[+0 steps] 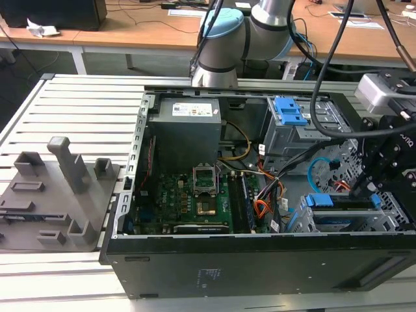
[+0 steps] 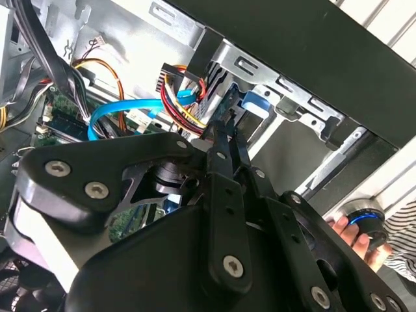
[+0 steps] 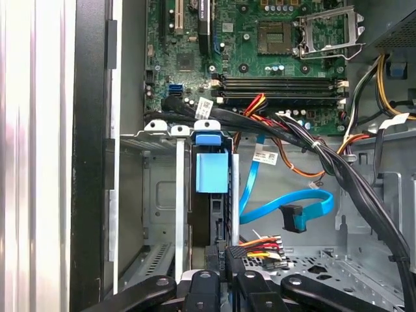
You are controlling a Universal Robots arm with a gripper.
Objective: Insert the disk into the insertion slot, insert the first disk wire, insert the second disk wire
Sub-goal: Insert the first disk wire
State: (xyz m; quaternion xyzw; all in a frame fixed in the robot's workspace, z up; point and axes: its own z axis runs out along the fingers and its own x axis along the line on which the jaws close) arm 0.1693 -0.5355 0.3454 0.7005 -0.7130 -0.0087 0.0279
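The disk sits in the insertion slot point(image 1: 390, 224), its blue carrier handle point(image 3: 211, 170) at the cage's mouth and also seen in the exterior view point(image 1: 320, 201). My gripper point(image 3: 226, 257) is at the disk's rear end, fingers close together on the black plug point(image 3: 239, 251) of the first disk wire, a bundle of red, yellow and black leads point(image 3: 265, 244). In the second wrist view the gripper point(image 2: 227, 123) meets those leads point(image 2: 188, 107) beside the carrier. The second disk wire point(image 3: 305, 209), light blue, loops free with its plug point(image 3: 292, 218) dangling above the case floor.
The taller grey bay with a blue latch point(image 1: 289, 114) stands behind the slot. A thick black cable bundle point(image 3: 338, 169) and orange wires point(image 3: 305, 170) cross near the gripper. The motherboard point(image 1: 188, 198) lies toward the exterior view's left. A hand point(image 2: 351, 229) holds a round device outside the case.
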